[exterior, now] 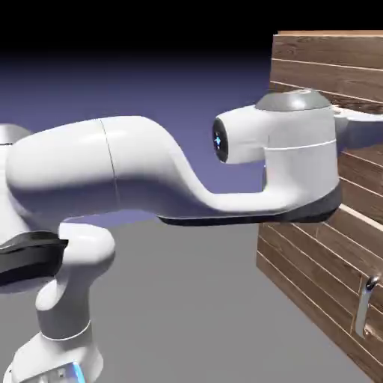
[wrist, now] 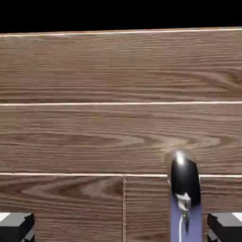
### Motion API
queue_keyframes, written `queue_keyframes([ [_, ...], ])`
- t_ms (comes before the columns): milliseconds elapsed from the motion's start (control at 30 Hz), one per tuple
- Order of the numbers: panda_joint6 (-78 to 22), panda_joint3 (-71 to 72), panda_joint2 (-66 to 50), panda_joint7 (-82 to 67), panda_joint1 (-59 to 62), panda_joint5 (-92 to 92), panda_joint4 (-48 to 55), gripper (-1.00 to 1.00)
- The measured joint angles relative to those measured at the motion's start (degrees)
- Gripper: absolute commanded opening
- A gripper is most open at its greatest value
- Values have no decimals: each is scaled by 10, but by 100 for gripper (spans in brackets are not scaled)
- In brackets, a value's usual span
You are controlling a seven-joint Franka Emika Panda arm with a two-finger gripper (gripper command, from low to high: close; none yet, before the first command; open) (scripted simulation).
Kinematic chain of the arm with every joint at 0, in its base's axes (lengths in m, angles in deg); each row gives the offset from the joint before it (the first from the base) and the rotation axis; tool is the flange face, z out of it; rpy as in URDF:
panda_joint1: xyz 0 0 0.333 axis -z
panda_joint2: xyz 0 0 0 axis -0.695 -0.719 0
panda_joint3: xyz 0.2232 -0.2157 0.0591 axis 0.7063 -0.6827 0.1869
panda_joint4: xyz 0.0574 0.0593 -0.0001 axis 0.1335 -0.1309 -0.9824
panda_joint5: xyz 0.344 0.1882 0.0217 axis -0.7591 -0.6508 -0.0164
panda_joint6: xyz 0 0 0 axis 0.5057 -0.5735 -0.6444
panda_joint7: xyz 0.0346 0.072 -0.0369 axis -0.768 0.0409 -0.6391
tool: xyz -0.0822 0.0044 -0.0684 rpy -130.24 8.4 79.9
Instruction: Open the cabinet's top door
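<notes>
Panda arm at plank cabinet, top door shut, early stage.
Exterior view: arm (exterior: 142,161) reaching right to the cabinet (exterior: 329,48); lower handle (exterior: 363,307) at lower right, untouched. Hand view: gripper (wrist: 121,227), fingers spread, nothing held; top door (wrist: 85,137) ahead, its curved handle (wrist: 184,184) between the tips, nearer the right-hand one. Grasp and pull apparently both left to do.

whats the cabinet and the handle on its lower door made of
The cabinet looks like brown wood planks, matt to satin: streaky grain runs along them, with pale seams between. The lower door's handle seems to be polished metal, silvery with bright and dark reflections, though shiny plastic could look similar.
</notes>
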Motion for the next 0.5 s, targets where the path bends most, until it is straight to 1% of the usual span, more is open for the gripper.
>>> queue_keyframes([
  [67,4,-23,7,35,-20,50,18,0],
  [133,5,-28,8,42,-24,60,21,0],
  [300,3,-87,-8,44,-128,60,105,0],
  [333,3,-88,-9,44,-129,60,107,-100],
  [400,3,-88,-9,44,-129,60,107,-100],
  [500,-31,-54,-19,60,-67,60,46,-100],
])
